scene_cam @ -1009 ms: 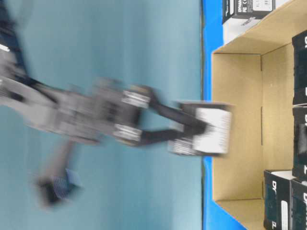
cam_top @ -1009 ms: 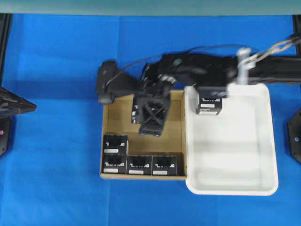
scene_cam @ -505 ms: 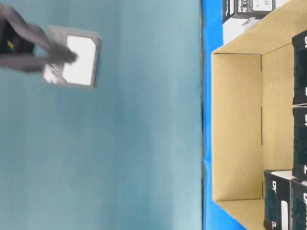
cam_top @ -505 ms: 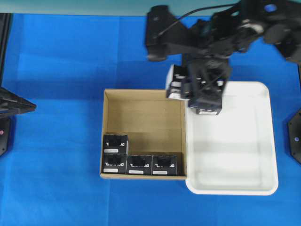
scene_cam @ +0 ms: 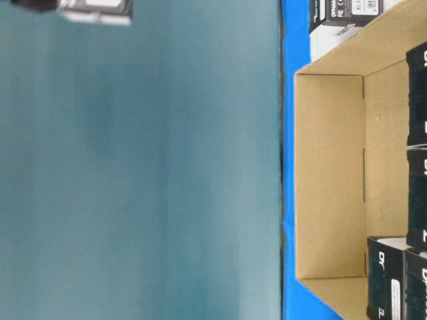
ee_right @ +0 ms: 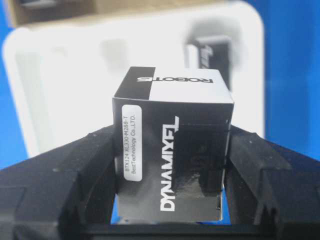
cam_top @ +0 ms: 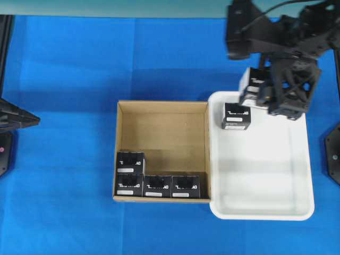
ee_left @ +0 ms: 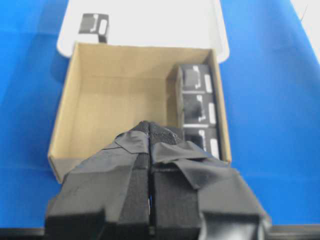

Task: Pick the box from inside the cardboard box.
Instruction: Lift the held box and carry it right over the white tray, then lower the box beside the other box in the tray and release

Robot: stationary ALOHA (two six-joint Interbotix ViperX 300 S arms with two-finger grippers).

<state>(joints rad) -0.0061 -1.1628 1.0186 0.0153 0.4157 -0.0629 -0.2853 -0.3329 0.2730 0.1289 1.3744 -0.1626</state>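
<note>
Box [ee_right: 172, 145], black with white lettering and a small white label, is pinched between the 2 fingers of the right end effector [cam_top: 276, 90], which hangs above the far corner of the white tray [cam_top: 297, 175], out of the cardboard box [cam_top: 162, 125]. In the right wrist view the fingers [ee_right: 75, 170] press on the left and right sides of the box, and the white tray is under it. Just beside this end effector, toward the cardboard box, 1 more black box [cam_top: 236, 116] rests in the tray near its far rim. The cardboard box lies on the blue tabletop [cam_top: 64, 106], touching the tray's side, well apart from the right end effector. Inside it, 4 black boxes [cam_top: 158, 185] stand in the near part: 3 in a row along the near wall and 1 behind the left one. The left end effector [ee_left: 150, 165] has its fingers pressed together and holds nothing; in its wrist view the cardboard box is just in front of it, and the white tray is beyond.
</note>
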